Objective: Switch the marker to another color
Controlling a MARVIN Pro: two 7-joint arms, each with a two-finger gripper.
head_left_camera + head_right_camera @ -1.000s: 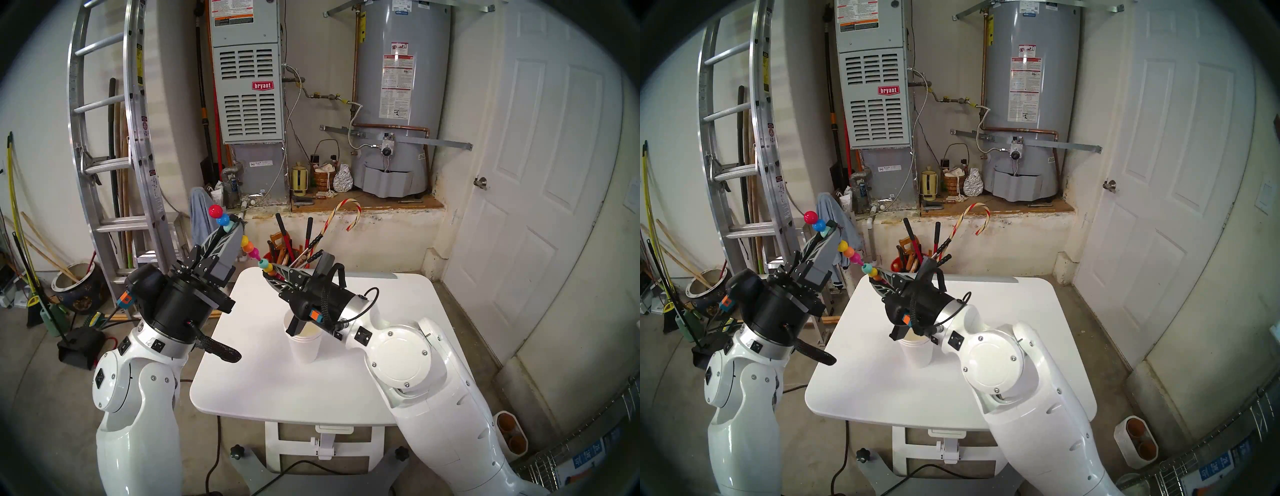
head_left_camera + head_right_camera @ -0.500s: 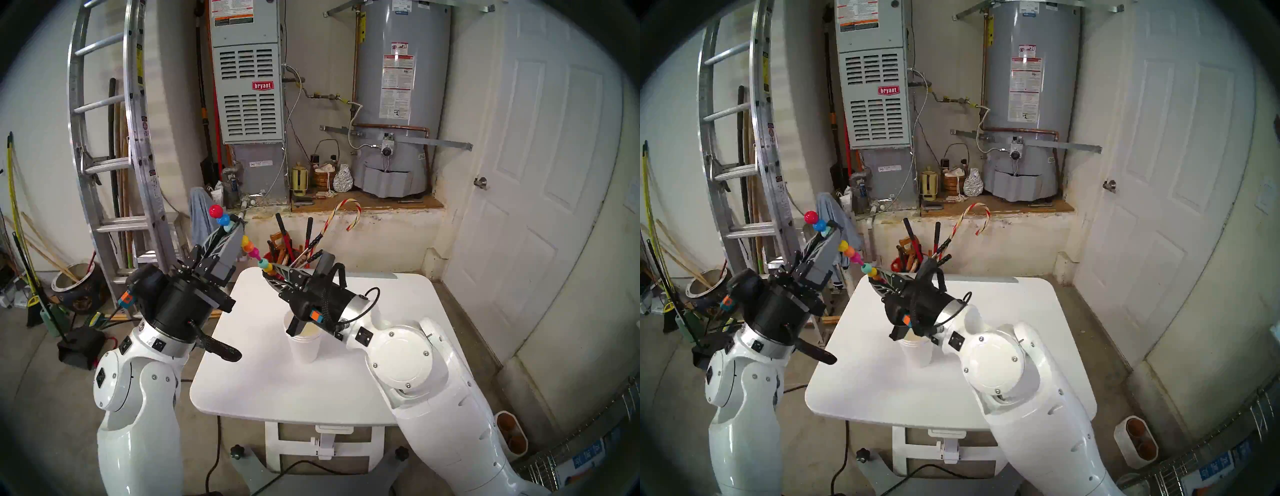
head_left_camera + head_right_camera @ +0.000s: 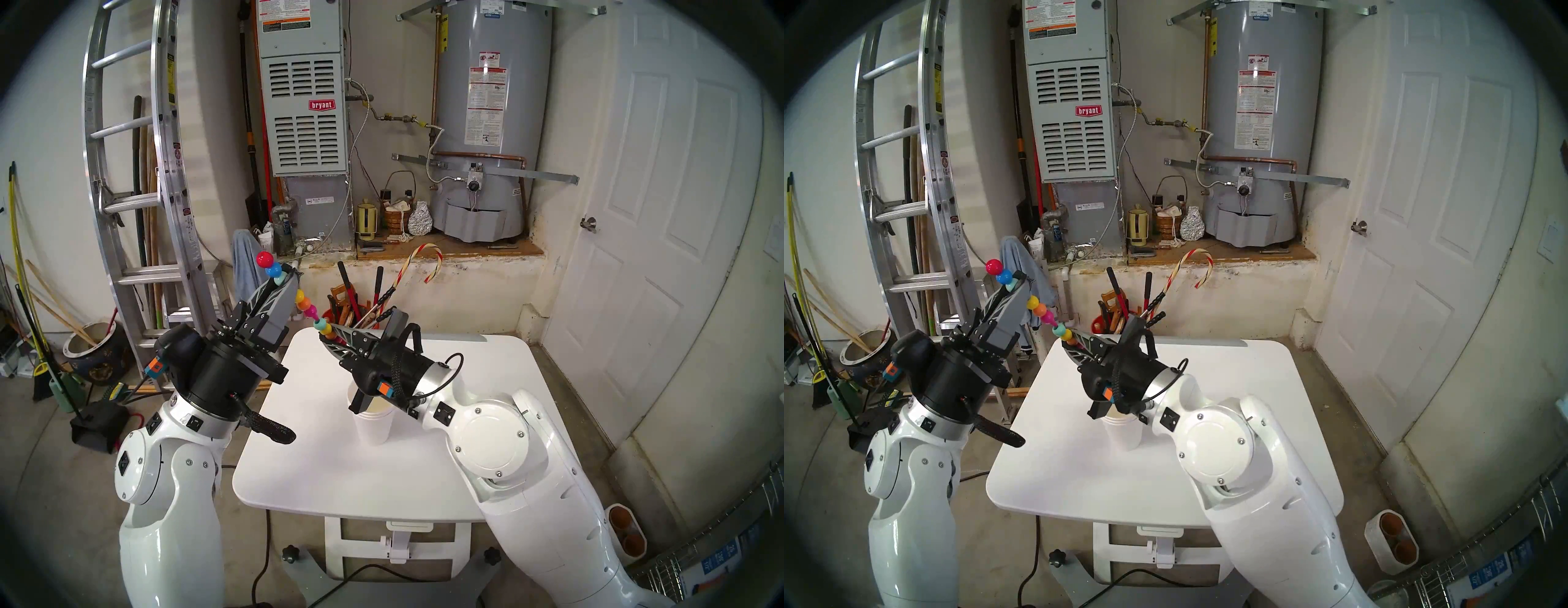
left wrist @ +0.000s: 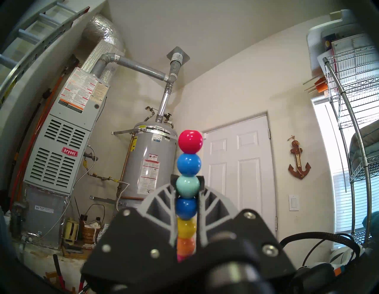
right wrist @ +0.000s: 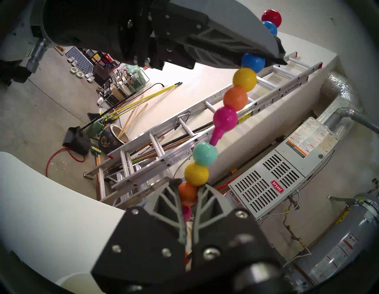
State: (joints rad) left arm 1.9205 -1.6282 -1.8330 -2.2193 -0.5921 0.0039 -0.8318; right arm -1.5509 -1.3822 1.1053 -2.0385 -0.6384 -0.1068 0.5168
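Head stereo left: nearest, a white cup (image 3: 373, 426) stands on the white table (image 3: 297, 467); above it the right gripper (image 3: 329, 335) is clamped on the marker (image 3: 306, 305)'s lower beads; farther, the left gripper (image 3: 285, 278) pinches its upper beads; the marker hangs slanted between them, above the table's far edge.

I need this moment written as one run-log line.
left gripper: shut on stacked-bead marker upper section | right gripper: shut on lower section | sections: parted at pink tip | white paper cup: on table
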